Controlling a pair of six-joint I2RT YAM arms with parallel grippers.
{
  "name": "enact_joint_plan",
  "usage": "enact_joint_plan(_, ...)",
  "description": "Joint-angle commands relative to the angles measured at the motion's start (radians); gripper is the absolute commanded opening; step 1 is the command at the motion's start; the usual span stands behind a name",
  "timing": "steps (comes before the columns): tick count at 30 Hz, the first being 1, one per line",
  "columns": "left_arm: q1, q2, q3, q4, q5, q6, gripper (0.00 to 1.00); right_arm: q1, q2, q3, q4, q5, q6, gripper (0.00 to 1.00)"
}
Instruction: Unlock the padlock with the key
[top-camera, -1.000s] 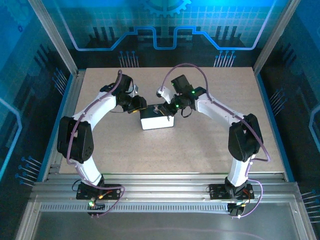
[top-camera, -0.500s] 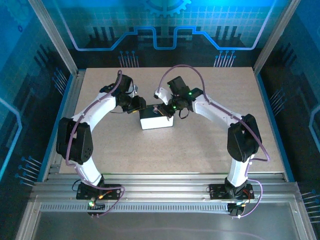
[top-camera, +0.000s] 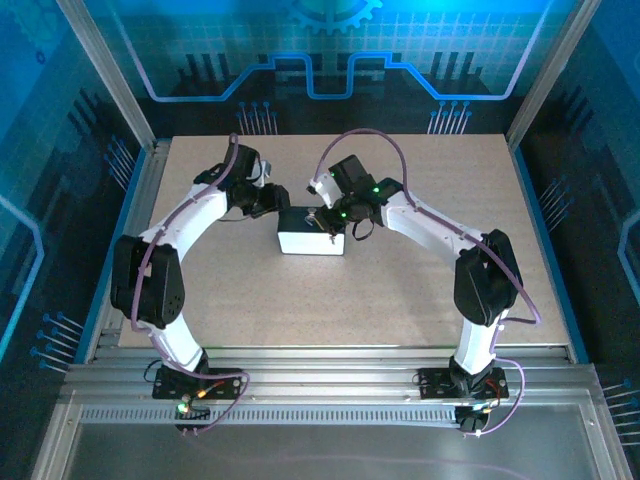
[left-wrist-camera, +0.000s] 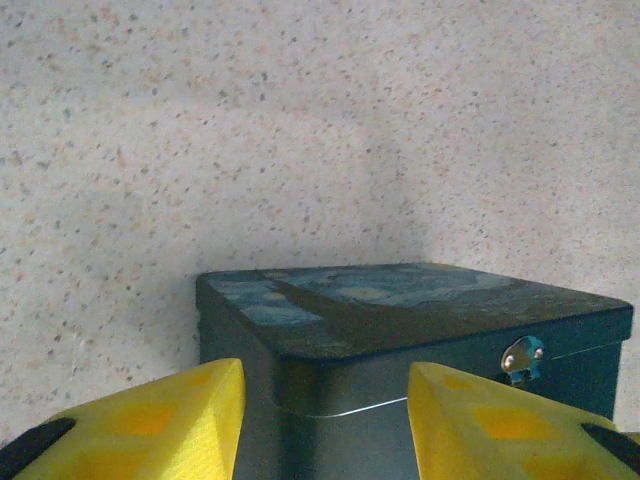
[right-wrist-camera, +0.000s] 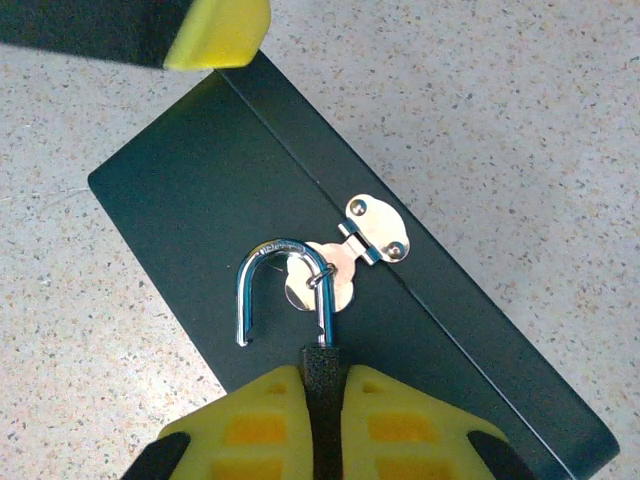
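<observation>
Right gripper (right-wrist-camera: 322, 378) pinches the padlock (right-wrist-camera: 275, 245), shackle hanging open in the hasp (right-wrist-camera: 372, 232).
Stiff, slick metal, likely light; grip its hidden body.

Seen from above, the box (top-camera: 312, 240) has slid a short way across the bench (top-camera: 420, 290), away from the arm bases and slightly to the left. Its near edge now lies further from the bases than it did a second ago. The left end effector (top-camera: 274, 205), at the box's far left corner, has drawn back in the same direction, and its wrist sits closer to the bench's far left. The right end effector (top-camera: 326, 218), clamped on the padlock (right-wrist-camera: 326, 325), has barely moved. The right arm's wrist and its looping cable now lean further left than before.
</observation>
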Motion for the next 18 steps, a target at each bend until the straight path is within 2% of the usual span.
enact_joint_plan(1,0.008,0.032,0.060,0.080,0.061,0.033,0.48,0.008,-0.006,0.018,-0.124,0.034,0.029,0.00)
enact_joint_plan(7,0.008,0.108,0.069,0.220,0.078,0.037,0.51,0.007,-0.001,0.055,-0.152,-0.033,0.014,0.00)
enact_joint_plan(9,0.008,0.143,0.097,0.221,0.093,0.033,0.51,0.009,0.002,0.075,-0.178,-0.061,0.007,0.00)
enact_joint_plan(14,-0.001,0.169,0.072,0.239,0.124,0.031,0.50,0.006,0.012,0.085,-0.241,0.058,0.028,0.00)
enact_joint_plan(18,-0.014,0.136,0.020,0.234,0.147,0.037,0.47,-0.009,-0.010,0.047,-0.218,0.105,0.079,0.00)
